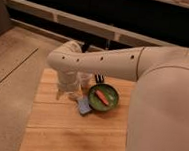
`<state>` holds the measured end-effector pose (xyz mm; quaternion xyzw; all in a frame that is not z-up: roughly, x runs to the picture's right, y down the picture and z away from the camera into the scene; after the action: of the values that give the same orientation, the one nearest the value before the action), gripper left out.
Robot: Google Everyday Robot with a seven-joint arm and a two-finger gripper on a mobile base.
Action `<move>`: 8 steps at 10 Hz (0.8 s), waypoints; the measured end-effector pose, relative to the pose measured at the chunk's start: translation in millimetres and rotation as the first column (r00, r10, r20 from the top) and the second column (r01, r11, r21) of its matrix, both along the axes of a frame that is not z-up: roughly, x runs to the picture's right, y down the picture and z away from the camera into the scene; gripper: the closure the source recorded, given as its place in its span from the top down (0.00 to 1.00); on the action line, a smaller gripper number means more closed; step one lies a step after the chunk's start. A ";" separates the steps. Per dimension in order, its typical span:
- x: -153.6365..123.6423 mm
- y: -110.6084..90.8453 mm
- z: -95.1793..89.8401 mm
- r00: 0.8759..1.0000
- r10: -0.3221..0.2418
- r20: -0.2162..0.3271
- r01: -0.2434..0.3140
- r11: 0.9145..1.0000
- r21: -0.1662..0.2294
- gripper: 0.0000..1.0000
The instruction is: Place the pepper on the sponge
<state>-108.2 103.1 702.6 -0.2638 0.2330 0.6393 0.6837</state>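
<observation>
Hand (74,92) hangs well above the wooden surface (57,131), just left of the green bowl (117,93) and down off the bent wrist. Fingers are spread, and I can't make out anything between them.

Pepper (101,96) lies flat inside the bowl, roughly centred, so it isn't on the sponge. Sponge (84,106) sits on the surface at the bowl's lower-left edge, just beside the rim. Whether it touches the rim I can't tell. Hand is near both and above-left of the sponge.

Risks as I read them:
- Bowl wall is in the way. A finger coming in from the left could catch the rim and tip or shove the bowl.
- If the bowl slides, it pushes the sponge and the target shifts.
- Pepper is small and lies low in a curved bowl. Fingers may scrape the bottom, or pinch off-centre and squirt it out.
- Sponge is a small pad and the pepper is elongated. Released off-centre or from too high, the pepper likely rolls off onto the surface.
- Hand passing low could drag the sponge away.
- The arm covers a lot of my view here, so alignment is harder to judge.
</observation>
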 end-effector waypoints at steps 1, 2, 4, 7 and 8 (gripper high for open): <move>0.0 0.0 0.0 1.000 0.000 0.000 0.000 1.000 0.000 0.65; 0.2 0.0 0.0 1.000 0.000 0.000 0.000 1.000 0.000 0.65; 0.1 0.0 0.0 1.000 0.000 0.000 0.000 1.000 0.000 0.65; -0.1 -0.4 0.1 1.000 -0.004 0.000 0.004 1.000 0.003 0.65; -0.5 -2.4 0.6 1.000 -0.014 0.003 0.014 1.000 0.015 0.65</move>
<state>-108.7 100.6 703.2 -0.2578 0.2291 0.6358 0.6906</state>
